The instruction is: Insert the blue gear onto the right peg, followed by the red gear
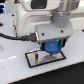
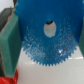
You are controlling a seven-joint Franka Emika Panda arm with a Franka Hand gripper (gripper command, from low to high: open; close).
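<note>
My gripper [image 1: 52, 47] is shut on the blue gear [image 1: 52, 48], holding it just above the black-bordered white plate [image 1: 36, 58] at the plate's end toward the exterior view's right. In the wrist view the blue gear [image 2: 47, 32] fills most of the picture, its central hole showing, with a green finger pad [image 2: 10, 42] pressed against its rim. A bit of the red gear [image 2: 6, 80] shows at the edge of the wrist view. The right peg is hidden under the gear and the gripper.
The arm's white body [image 1: 40, 15] fills the upper part of the exterior view, with a black cable [image 1: 15, 36] running toward the exterior view's left. The plate lies on a white table [image 1: 15, 70].
</note>
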